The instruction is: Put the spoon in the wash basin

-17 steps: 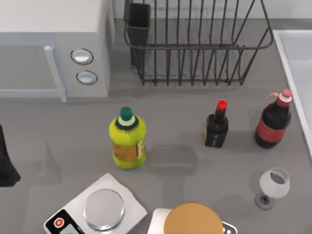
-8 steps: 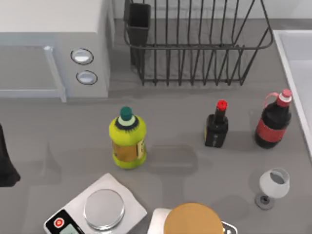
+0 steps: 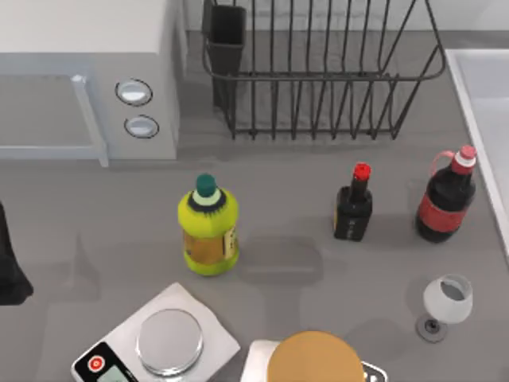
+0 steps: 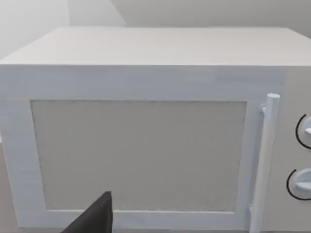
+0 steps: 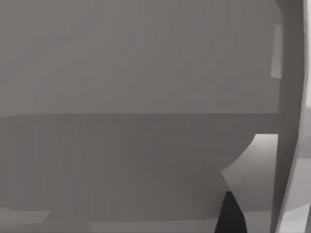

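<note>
Grey surface (image 3: 95,239) carries, nearest, a scale (image 3: 155,342) and a tan lid (image 3: 316,358), with a wine glass (image 3: 445,301) toward the right. Beyond stand three upright bottles: yellow (image 3: 208,227), small dark (image 3: 354,208), red-labelled (image 3: 447,199). Open room lies left of the yellow one. I can make out no spoon. Left arm (image 3: 9,263) sits at the left edge, facing the microwave (image 4: 146,121); whether either end effector is wide or narrow, I cannot tell. Farthest are the rack (image 3: 318,72) and, at right, the basin (image 3: 477,87), its raised rim an edge to clear.
</note>
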Robot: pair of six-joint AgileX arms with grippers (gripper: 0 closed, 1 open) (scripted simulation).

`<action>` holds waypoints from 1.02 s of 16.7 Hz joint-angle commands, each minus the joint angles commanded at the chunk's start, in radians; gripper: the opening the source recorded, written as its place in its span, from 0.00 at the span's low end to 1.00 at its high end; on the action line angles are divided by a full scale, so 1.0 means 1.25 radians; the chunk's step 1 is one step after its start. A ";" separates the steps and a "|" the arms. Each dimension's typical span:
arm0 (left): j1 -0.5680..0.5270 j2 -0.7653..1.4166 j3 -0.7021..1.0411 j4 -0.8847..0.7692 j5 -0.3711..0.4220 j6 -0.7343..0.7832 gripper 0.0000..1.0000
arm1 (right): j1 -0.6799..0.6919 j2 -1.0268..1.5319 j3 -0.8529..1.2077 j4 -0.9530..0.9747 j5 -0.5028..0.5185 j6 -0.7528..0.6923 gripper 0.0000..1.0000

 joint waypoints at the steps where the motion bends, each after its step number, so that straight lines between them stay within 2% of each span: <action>1: 0.000 0.000 0.000 0.000 0.000 0.000 1.00 | 0.000 0.000 0.000 0.000 0.000 0.000 0.00; 2: 0.000 0.000 0.000 0.000 0.000 0.000 1.00 | 0.000 0.000 0.000 0.000 0.000 0.000 0.00; 3: 0.000 0.000 0.000 0.000 0.000 0.000 1.00 | -0.008 -0.062 0.033 -0.082 0.086 -0.012 0.00; 6: 0.000 0.000 0.000 0.000 0.000 0.000 1.00 | -0.009 -0.074 0.060 -0.113 0.086 -0.012 0.00; 13: 0.000 0.000 0.000 0.000 0.000 0.000 1.00 | -0.012 -0.167 0.221 -0.393 0.086 -0.017 0.00; 17: 0.000 0.000 0.000 0.000 0.000 0.000 1.00 | -0.012 -0.202 0.270 -0.459 0.086 -0.018 0.00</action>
